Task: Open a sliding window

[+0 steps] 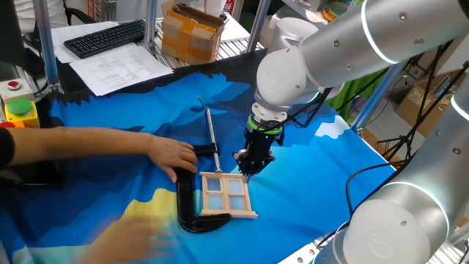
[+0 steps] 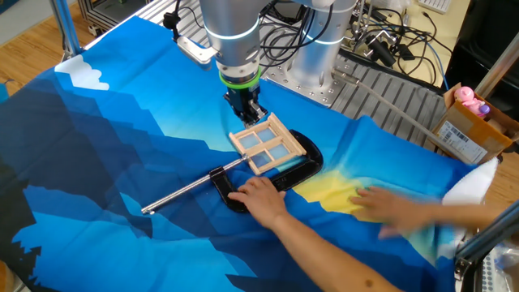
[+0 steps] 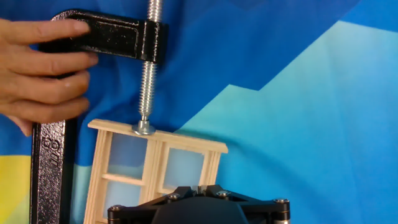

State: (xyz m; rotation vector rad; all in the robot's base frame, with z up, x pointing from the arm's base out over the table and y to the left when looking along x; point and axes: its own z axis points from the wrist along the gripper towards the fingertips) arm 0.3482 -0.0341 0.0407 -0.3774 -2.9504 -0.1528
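The sliding window (image 1: pixel 228 195) lies flat on the table cloth (image 1: pixel 308 176), held within the C-clamp (image 1: pixel 192 202), whose screw rod (image 3: pixel 147 81) presses its frame edge. A person's hand (image 2: pixel 261 197) rests on the clamp. The gripper (image 1: pixel 248 170) hangs at the window's opposite side.

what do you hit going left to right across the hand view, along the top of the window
person's hand → black C-clamp → clamp screw rod → right end of the sliding window → bare blue cloth
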